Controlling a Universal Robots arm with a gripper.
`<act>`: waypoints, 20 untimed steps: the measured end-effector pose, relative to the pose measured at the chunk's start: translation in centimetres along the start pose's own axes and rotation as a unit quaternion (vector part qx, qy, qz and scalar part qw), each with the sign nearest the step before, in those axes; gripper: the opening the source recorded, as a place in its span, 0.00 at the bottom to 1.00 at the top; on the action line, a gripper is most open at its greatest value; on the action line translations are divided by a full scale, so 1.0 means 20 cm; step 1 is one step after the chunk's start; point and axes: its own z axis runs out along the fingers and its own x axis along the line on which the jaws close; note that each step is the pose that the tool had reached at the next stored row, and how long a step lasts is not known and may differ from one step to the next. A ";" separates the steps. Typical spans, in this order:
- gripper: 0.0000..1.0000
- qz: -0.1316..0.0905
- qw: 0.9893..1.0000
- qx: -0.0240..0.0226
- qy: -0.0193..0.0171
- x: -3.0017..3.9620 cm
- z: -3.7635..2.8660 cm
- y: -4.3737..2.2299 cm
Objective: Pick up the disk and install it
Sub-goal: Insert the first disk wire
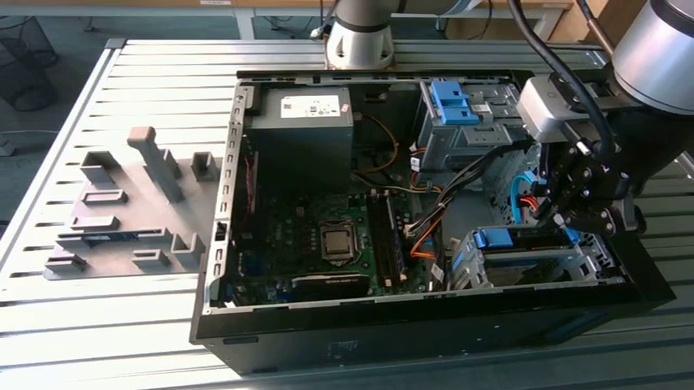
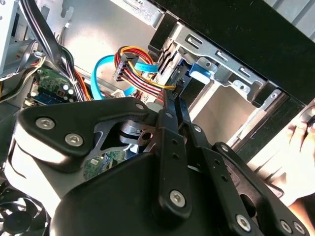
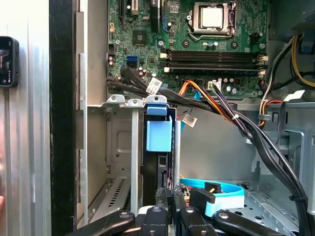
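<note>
Disk (image 1: 509,238) sits in the drive cage (image 1: 542,264) in the corner of the case on the exterior view's right, on the near side. In the first wrist view its blue carrier (image 3: 158,133) stands on edge in a slot of the cage (image 3: 125,103), with a dark slab under it that reaches toward the gripper (image 3: 170,196).

Biggest is the table (image 1: 141,73), made of ribbed metal slats. On it lies the open black case (image 1: 434,333). The arm (image 1: 661,49) comes in from the exterior view's upper right and bends down over the cage. On the table, at the exterior view's left of the case, lies a grey fixture (image 1: 119,211) with upright blocks.

Inside the case there is a grey power supply (image 1: 304,130) on the far side and a green motherboard (image 1: 314,236) nearer, with its processor socket (image 1: 336,241) in the middle. A bundle of cables (image 3: 256,132) crosses between the motherboard (image 3: 197,64) and the cage. A second blue carrier (image 1: 450,101) sits in the far cage, well apart from the disk.

The gripper (image 1: 586,223) hangs just above the near cage. In the second wrist view its fingers (image 2: 165,115) stand very close together, with almost no gap, and point at the dark connector end of the disk (image 2: 199,69), left of its blue tab. If they pinch the disk I cannot tell. A light blue flat cable (image 2: 101,73) curves beside them.
</note>
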 end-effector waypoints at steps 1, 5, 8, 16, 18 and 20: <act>0.16 0.000 1.000 0.000 0.000 0.000 0.000 0.000; 0.16 0.001 1.000 0.000 0.000 0.001 0.005 0.000; 0.16 0.002 1.000 0.000 0.000 0.004 0.008 0.000; 0.16 0.006 1.000 0.000 0.000 0.006 0.016 0.001; 0.16 0.006 1.000 0.000 0.000 0.006 0.019 0.001; 0.16 0.006 1.000 0.000 0.000 0.006 0.020 0.001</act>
